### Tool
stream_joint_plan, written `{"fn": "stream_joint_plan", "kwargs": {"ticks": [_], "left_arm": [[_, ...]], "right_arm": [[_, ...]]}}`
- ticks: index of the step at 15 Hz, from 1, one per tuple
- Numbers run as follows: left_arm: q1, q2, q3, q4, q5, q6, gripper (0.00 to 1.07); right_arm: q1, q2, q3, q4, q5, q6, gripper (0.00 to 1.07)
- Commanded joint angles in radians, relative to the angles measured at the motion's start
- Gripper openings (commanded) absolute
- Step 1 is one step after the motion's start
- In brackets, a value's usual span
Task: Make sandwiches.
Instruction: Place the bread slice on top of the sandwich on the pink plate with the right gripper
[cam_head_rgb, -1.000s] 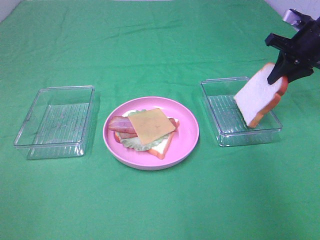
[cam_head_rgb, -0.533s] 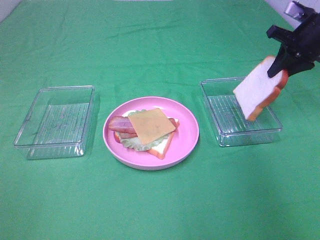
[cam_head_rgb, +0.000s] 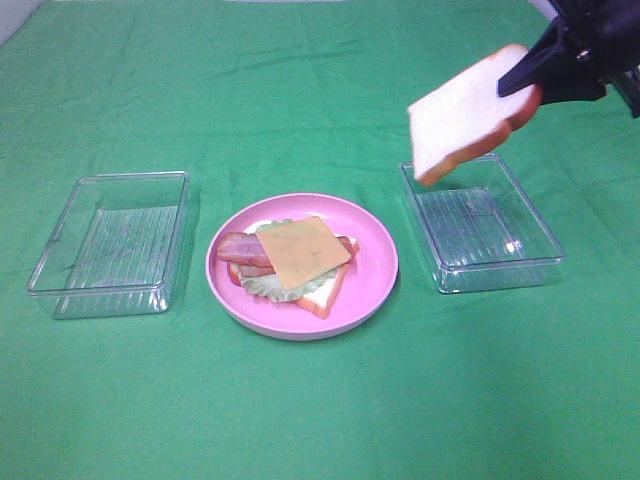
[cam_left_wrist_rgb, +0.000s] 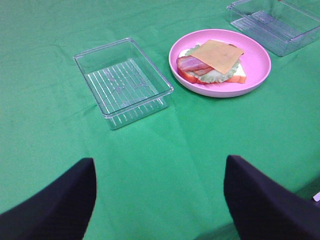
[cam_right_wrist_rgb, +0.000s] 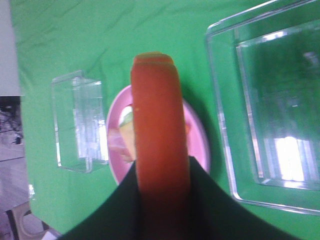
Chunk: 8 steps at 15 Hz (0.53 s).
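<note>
Bread slice (cam_head_rgb: 465, 112) hangs pinched by its crust in the right gripper (cam_head_rgb: 540, 72), jaws clamped on it, lifted above the right tray (cam_head_rgb: 545, 262), presumably to cap the open stack (cam_head_rgb: 290, 262) on the pink plate (cam_head_rgb: 380, 262); both trays, including the left tray (cam_head_rgb: 60, 285), hold nothing; left gripper (cam_left_wrist_rgb: 160, 200) waits wide open, holding nothing.

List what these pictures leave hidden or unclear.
- Right gripper: cut off by the exterior high view's top right corner; only the tips on the bread slice show.
- Bread slice, right wrist view: edge-on and blurred, faces unseen.
- Bottom bread on the pink plate: mostly covered by lettuce, bacon and cheese.
- Left gripper: only blurred fingertips visible.
</note>
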Motion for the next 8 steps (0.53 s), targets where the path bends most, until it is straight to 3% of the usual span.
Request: {"fn": "stream_joint_plan", "kwargs": {"ticks": [1, 5, 8], "left_arm": [[-0.004, -0.024, 0.007, -0.005, -0.006, 0.000, 0.69], [-0.004, -0.024, 0.007, -0.005, -0.006, 0.000, 0.69], [-0.004, -0.024, 0.007, -0.005, -0.006, 0.000, 0.69]], "right_arm": [[0.085, -0.042, 0.151, 0.188, -0.108, -0.106, 0.00], [0.250, -0.040, 0.350, 0.485, -0.262, -0.277, 0.00], [0.369, -0.022, 0.419, 0.731, -0.401, -0.415, 0.00]]}}
